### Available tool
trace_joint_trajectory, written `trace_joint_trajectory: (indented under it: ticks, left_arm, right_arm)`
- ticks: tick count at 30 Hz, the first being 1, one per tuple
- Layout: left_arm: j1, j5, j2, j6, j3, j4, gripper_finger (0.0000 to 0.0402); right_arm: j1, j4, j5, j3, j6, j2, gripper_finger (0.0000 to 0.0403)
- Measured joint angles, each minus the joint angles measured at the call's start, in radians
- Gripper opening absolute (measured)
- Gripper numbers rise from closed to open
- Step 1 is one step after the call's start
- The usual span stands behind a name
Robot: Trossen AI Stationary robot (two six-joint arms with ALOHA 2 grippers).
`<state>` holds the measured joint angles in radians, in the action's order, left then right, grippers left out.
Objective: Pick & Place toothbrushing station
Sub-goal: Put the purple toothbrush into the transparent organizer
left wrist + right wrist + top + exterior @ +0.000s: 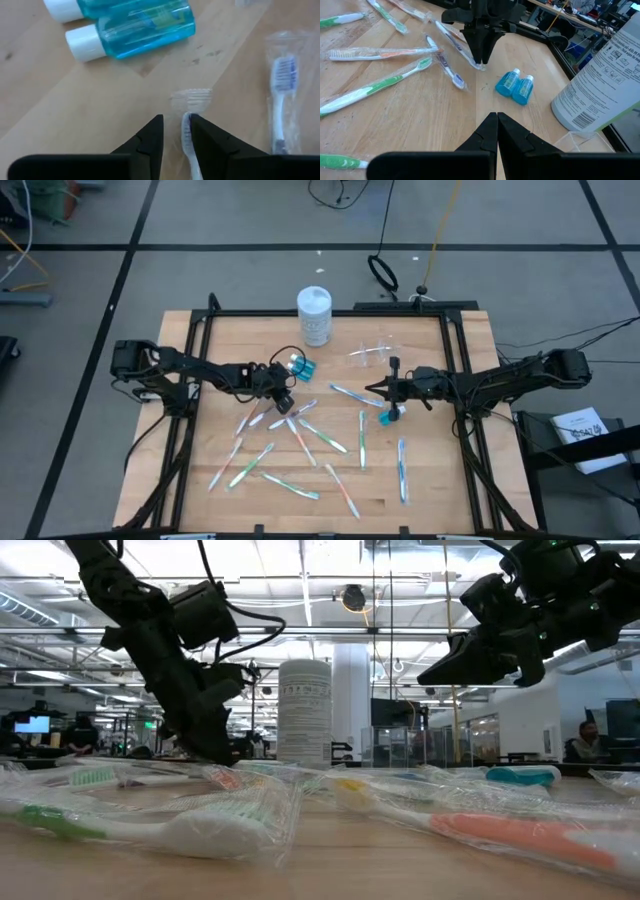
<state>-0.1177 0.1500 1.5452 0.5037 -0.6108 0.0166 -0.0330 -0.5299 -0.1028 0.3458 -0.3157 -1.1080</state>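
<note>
Several wrapped toothbrushes [300, 442] with green, pink or blue accents lie flat and scattered on the wooden table [460, 480]. Two small blue bottles [131, 27] lie side by side near my left gripper [177, 120], and another blue bottle [392, 415] lies under my right arm. A clear plastic box stands upright at the far middle. My left gripper [287, 398] points down, closing on one wrapped toothbrush [462, 50]. My right gripper [497, 116] hangs shut above the table's right middle [370, 388], touching nothing. My left gripper has the head end [186, 131] of a wrapped toothbrush between its two fingers, close to the wrapper's end. The brush touches one finger [205, 137], and clear wrapper fills the rest of the gap. The fingers slant down from above. The toothbrush lies on the table.
A tall white canister [314, 315] stands at the far middle of the table, beside the box. Another wrapped toothbrush [281, 100] with blue bristles lies close beside the one between my left gripper's fingers. Black rails [455, 380] run along the table's left and right sides.
</note>
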Motion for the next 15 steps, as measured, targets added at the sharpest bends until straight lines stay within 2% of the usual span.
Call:
trace_joint_trajectory:
  ticks: [7,15]
  left_arm:
    - [0.0,-0.002,0.0,-0.001,0.0,-0.007,0.001]
    - [0.0,0.001,-0.066,-0.059,-0.001,-0.126,0.0004]
  right_arm:
    - [0.0,0.0,0.0,0.0,0.0,0.0,0.0]
    - [0.0,0.003,0.001,0.0,-0.001,0.0,0.0]
